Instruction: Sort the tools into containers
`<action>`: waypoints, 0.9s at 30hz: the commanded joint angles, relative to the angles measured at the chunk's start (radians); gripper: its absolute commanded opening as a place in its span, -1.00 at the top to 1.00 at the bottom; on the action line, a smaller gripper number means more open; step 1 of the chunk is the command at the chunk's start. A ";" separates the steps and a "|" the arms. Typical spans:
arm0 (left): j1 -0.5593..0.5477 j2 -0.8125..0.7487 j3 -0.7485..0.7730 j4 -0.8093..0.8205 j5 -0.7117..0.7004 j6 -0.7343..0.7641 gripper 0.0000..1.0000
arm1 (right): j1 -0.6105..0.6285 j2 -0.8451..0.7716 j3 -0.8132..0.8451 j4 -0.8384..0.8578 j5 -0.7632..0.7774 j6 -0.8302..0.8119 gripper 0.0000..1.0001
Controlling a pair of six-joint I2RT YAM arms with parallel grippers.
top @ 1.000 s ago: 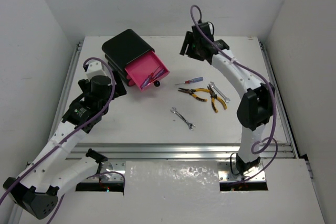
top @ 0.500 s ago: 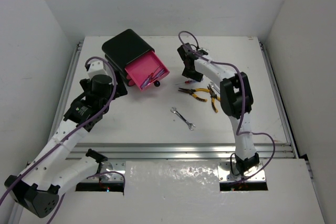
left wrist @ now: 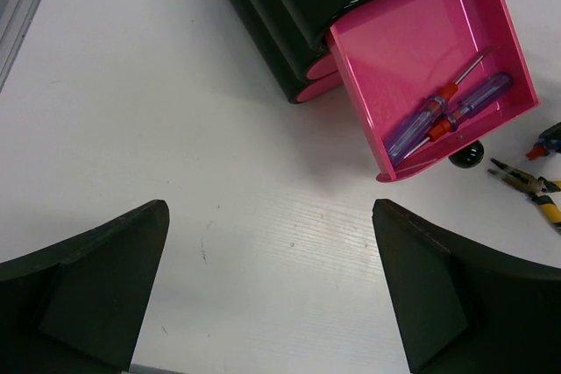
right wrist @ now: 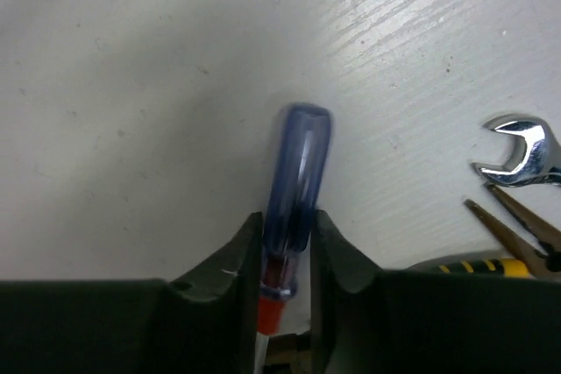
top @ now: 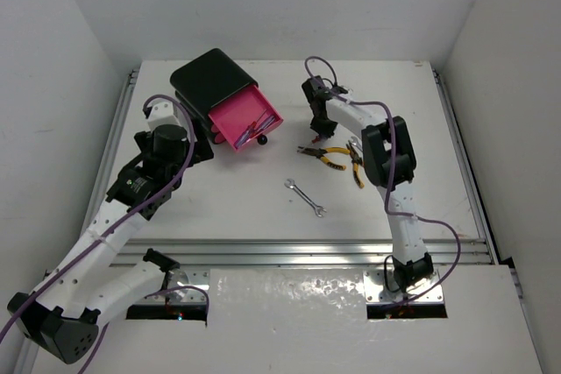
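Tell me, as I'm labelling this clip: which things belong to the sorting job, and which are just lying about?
Job: blue-handled screwdriver in the right gripper; two pliers; two wrenches; pink drawer holding two screwdrivers; black box.
Lying about: nothing loose; just the table.

Screwdriver (right wrist: 296, 164) tip behind right gripper (right wrist: 286, 225)

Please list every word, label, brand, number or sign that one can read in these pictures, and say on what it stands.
No text can be read in any view.
The screwdriver held by the right gripper, the pink drawer, the black box, the pliers and the wrench show no lettering.
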 commanded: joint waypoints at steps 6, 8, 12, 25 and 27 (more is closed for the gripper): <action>0.010 -0.015 -0.004 0.051 0.010 0.015 -0.99 | 0.001 -0.072 -0.054 0.073 -0.042 0.036 0.99; 0.010 -0.011 -0.004 0.050 0.010 0.015 -1.00 | 0.000 -0.112 -0.057 0.076 -0.059 0.035 1.00; 0.010 -0.011 -0.004 0.050 0.010 0.015 -0.99 | 0.003 -0.234 -0.114 0.159 -0.151 0.026 1.00; 0.011 -0.015 -0.003 0.045 -0.003 0.010 -1.00 | 0.119 -0.508 -0.209 0.415 -0.519 -0.197 1.00; 0.013 -0.017 -0.003 0.045 -0.008 0.009 -0.99 | 0.150 -0.415 -0.080 0.342 -0.507 -0.179 1.00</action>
